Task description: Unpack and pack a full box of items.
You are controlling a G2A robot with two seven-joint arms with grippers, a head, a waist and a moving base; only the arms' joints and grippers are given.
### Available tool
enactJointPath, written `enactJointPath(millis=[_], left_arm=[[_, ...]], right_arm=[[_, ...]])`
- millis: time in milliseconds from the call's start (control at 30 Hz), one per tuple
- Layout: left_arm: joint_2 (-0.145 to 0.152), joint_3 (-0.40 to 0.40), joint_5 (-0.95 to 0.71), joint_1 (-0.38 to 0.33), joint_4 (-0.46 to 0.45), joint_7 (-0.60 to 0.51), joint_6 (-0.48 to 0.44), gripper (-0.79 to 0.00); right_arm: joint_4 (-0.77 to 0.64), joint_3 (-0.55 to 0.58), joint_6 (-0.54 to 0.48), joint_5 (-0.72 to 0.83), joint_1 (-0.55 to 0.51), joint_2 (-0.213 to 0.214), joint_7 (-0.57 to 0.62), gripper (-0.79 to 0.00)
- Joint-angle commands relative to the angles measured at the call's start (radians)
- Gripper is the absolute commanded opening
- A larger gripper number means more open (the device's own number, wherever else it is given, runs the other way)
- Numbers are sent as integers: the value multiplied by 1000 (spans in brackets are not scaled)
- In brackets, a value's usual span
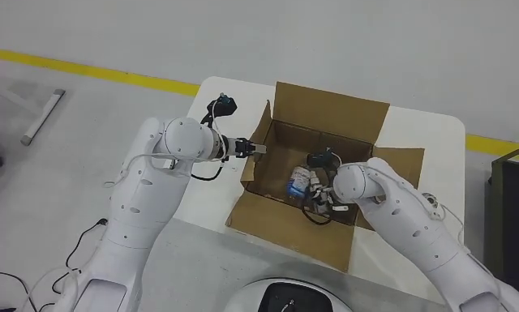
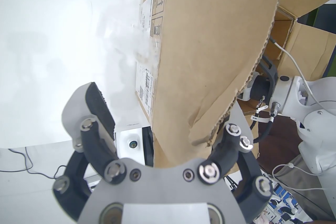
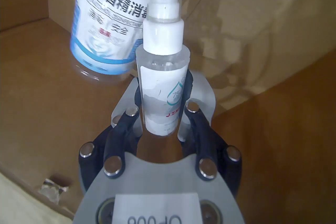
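Now right claw point(image 3: 164, 97) pinches clear, white-capped spray bottle point(image 3: 162, 62) inside brown box point(image 3: 262, 146).

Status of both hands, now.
Left hand: open, straddling the box flap.
Right hand: closed on the small spray bottle.

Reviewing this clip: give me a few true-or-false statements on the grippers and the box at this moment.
1. The right gripper is shut on a small spray bottle. True.
2. The cardboard box has its flaps closed. False: they stand open.
3. A larger labelled bottle is inside the box, beside the spray bottle. True.
4. The left gripper holds a bottle. False: it is open at the box's side flap.
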Motion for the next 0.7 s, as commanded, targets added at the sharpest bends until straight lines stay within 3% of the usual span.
enactJointPath(millis=[0,133,267,533,667], left_arm=[[0,0,0,0,0,0,0,0],[0,0,0,0,0,0,0,0],[0,0,0,0,0,0,0,0],[0,0,0,0,0,0,0,0],[0,0,0,0,0,0,0,0]], right_arm=[[10,-15,-39,18,13,-10,-16,-785],[28,-14,-90,88,20,-23,-62,-785],[49,17,-72,148,12,-29,-118,-785],[104,81,146,251,-7,-37,-177,-785],[93,104,209,298,-26,-40,-211,-785]])
